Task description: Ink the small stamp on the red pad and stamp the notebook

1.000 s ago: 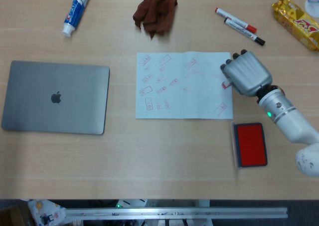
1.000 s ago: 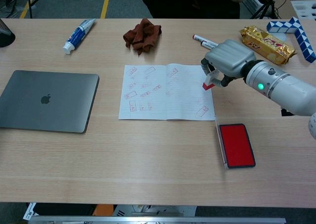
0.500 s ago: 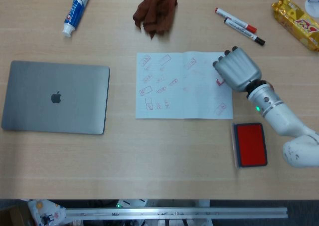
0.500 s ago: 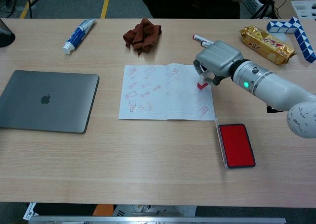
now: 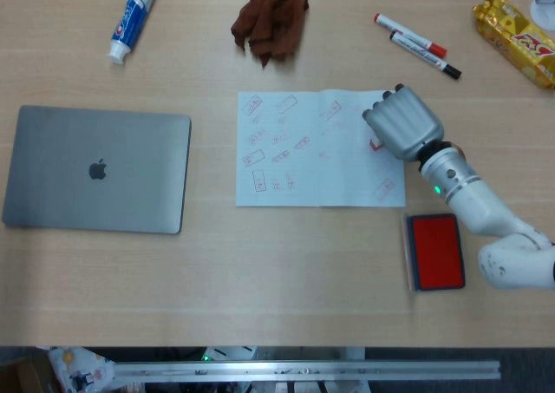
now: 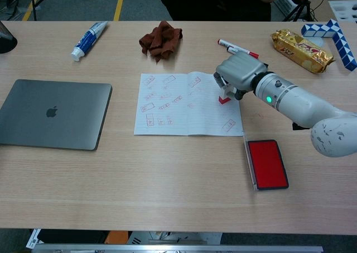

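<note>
The open notebook (image 5: 319,148) (image 6: 187,104) lies mid-table, its pages covered with several red stamp marks. My right hand (image 5: 399,124) (image 6: 237,74) hovers over the right page, fingers curled down around the small red stamp (image 5: 375,144) (image 6: 223,99), whose base sits on or just above the paper. The red ink pad (image 5: 436,251) (image 6: 268,163) lies open to the right of the notebook's lower corner, apart from the hand. My left hand is in neither view.
A closed grey laptop (image 5: 97,169) lies at the left. Behind the notebook are a toothpaste tube (image 5: 135,16), a brown cloth (image 5: 270,20), two markers (image 5: 418,45), a gold snack packet (image 5: 515,39) and a blue-white folding toy (image 6: 332,34).
My right hand has carried the stamp leftward from the notebook's right edge and lowered it onto the right page.
</note>
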Robot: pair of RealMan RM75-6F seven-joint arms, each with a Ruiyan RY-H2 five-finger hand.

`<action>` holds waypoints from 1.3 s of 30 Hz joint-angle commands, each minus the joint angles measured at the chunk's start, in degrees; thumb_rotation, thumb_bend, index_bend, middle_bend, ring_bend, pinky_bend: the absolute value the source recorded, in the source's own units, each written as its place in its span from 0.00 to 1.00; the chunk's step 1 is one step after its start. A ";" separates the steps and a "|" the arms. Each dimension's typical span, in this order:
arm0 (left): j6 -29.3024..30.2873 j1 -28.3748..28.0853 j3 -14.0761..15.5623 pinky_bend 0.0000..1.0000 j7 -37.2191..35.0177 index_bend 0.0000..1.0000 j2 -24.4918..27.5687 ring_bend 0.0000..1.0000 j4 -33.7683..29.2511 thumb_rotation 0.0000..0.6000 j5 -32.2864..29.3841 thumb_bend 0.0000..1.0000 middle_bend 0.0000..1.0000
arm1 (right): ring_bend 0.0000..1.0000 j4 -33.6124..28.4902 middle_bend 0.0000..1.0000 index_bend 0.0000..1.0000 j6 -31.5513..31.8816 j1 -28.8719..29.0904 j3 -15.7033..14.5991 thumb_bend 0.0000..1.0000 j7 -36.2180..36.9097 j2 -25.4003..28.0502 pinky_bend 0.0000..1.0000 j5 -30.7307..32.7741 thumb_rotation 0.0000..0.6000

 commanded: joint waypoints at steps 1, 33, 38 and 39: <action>0.00 0.02 0.01 0.04 -0.05 0.00 -0.01 0.00 0.03 1.00 -0.03 0.29 0.00 | 0.44 0.70 0.58 0.82 -0.02 -0.08 -0.12 0.40 0.31 -0.48 0.43 -0.03 1.00; 0.19 0.34 0.10 0.04 -0.06 0.00 -0.20 0.00 0.31 1.00 -0.34 0.29 0.00 | 0.51 3.81 0.66 0.92 0.67 -0.61 -0.81 0.50 1.43 -2.58 0.43 -3.33 1.00; 0.21 0.49 0.15 0.04 -0.29 0.00 -0.23 0.00 0.51 1.00 -0.47 0.29 0.00 | 0.51 3.88 0.66 0.92 0.56 -0.57 -0.62 0.50 0.83 -2.83 0.43 -3.12 1.00; 0.20 0.50 0.17 0.04 -0.33 0.00 -0.23 0.00 0.54 1.00 -0.49 0.29 0.00 | 0.51 3.88 0.66 0.92 0.57 -0.57 -0.61 0.50 0.71 -2.88 0.43 -3.08 1.00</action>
